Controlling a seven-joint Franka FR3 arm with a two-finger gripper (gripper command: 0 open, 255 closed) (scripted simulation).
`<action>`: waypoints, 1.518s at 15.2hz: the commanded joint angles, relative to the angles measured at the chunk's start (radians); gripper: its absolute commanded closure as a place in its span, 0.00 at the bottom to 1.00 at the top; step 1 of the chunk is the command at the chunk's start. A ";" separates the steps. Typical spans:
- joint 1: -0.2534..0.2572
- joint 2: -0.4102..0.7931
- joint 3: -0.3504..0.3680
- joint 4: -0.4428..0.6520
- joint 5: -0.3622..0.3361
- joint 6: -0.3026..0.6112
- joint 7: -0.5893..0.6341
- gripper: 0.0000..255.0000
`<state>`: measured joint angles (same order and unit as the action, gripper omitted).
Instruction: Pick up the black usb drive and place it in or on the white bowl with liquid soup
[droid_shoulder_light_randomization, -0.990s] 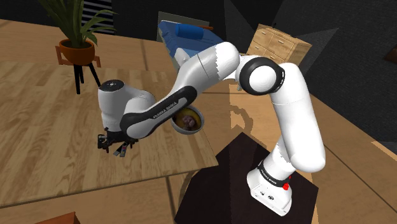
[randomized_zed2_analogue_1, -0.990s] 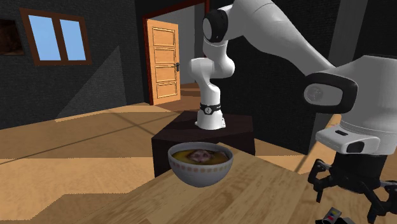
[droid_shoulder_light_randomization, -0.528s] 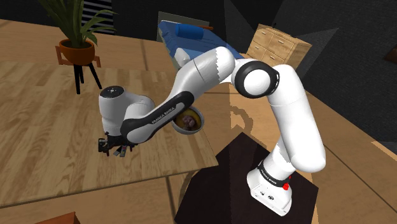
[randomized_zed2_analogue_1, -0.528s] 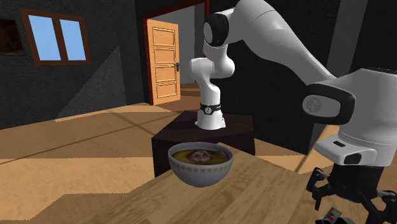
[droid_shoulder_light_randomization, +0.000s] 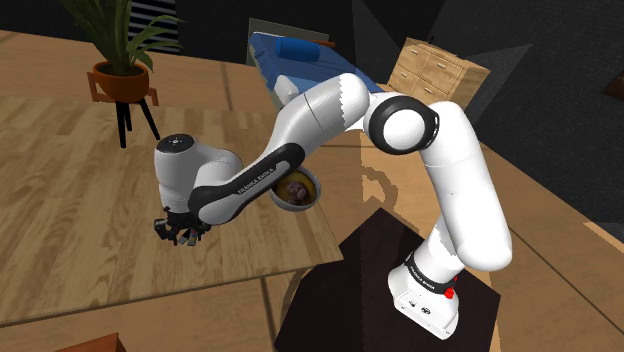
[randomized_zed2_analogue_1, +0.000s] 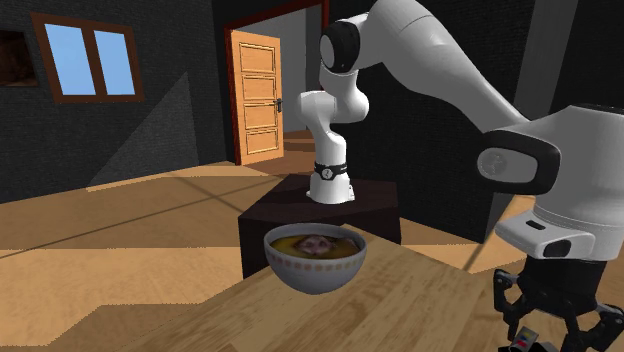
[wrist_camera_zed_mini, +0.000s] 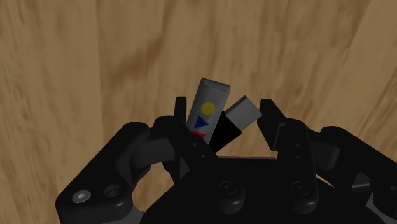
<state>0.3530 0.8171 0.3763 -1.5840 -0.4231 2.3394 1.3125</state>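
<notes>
The usb drive has a black body, a silver plug and a pale label with a yellow dot and blue triangle. It lies slanted on the wooden table. My gripper is down over it, and its fingers press against both sides of the drive. In the second exterior view the gripper stands low on the table over the drive. The white bowl of orange soup sits apart, toward that view's left. From the shoulder camera, the gripper is left of the bowl, with the forearm between them.
The table's edge runs close below the gripper in the shoulder view. A potted plant on a stand, a bed and a dresser stand beyond the table. The dark stand box holds the arm's base. An orange door stands open behind.
The gripper has come down onto the table over the drive, and its fingers have drawn in against it. The bowl has not moved.
</notes>
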 joint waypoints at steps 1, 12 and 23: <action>0.001 0.006 -0.001 0.003 0.000 -0.001 0.000 1.00; -0.015 -0.055 0.019 -0.018 0.020 -0.042 -0.012 1.00; -0.037 -0.147 0.053 -0.015 0.060 -0.134 -0.037 1.00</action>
<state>0.3189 0.6787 0.4256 -1.5999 -0.3673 2.2153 1.2792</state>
